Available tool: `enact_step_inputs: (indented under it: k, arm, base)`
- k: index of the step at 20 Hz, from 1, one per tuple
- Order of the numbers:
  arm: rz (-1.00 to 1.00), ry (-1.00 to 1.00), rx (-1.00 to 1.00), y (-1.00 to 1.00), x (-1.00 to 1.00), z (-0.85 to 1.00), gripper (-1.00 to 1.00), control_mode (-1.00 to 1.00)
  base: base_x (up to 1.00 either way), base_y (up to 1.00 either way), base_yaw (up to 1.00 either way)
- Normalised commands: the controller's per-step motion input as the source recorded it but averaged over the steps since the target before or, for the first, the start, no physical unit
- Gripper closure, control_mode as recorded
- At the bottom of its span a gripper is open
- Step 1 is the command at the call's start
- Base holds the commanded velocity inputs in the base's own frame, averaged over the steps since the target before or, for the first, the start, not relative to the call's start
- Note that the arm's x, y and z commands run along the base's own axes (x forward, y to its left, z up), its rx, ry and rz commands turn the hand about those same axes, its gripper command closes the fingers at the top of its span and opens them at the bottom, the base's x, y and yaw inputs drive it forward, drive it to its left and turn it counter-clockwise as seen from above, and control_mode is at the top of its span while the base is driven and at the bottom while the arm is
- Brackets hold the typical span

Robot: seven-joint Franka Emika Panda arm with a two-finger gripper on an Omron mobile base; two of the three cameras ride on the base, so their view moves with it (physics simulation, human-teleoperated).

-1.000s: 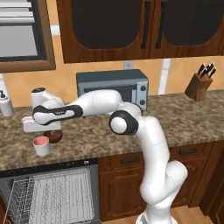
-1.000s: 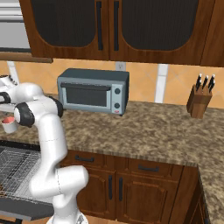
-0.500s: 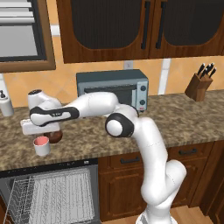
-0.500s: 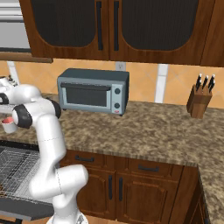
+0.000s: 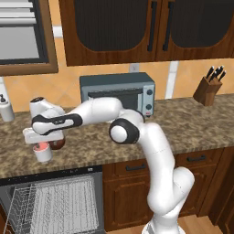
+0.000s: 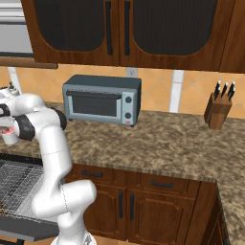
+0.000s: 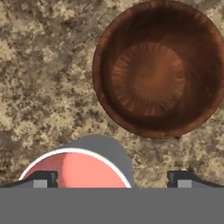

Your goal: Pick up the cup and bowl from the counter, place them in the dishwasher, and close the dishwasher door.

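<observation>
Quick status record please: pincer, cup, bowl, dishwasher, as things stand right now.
pincer: open, poised above the counter, holding nothing
cup: short white-grey cup with pink-red inside, upright on the speckled brown granite counter, partly between the fingertips in the hand view
bowl: glossy dark brown round bowl, empty, on the counter right beside the cup
dishwasher: door down, light wire rack showing below the counter edge, no cup or bowl visible in it
task progress: nothing picked up yet

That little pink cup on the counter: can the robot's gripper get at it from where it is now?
Probably yes. The gripper hangs open just above the cup, nothing lies between them, and the bowl sits apart beside it on the counter.
</observation>
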Motion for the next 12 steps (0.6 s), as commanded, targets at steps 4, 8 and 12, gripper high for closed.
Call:
enact_step_inputs:
  k: [4, 8, 12]
  arm:
    - [0.00, 0.00, 0.02, 0.00, 0.00, -0.51, -1.00, -1.00]
    - [0.00, 0.00, 0.01, -0.03, -0.01, -0.27, -1.00, -1.00]
    - [0.00, 0.00, 0.00, -0.08, -0.04, -0.03, -1.00, -1.00]
  base:
    - [0.00, 0.00, 0.00]
    - [0.00, 0.00, 0.00]
    - [0.00, 0.00, 0.00]
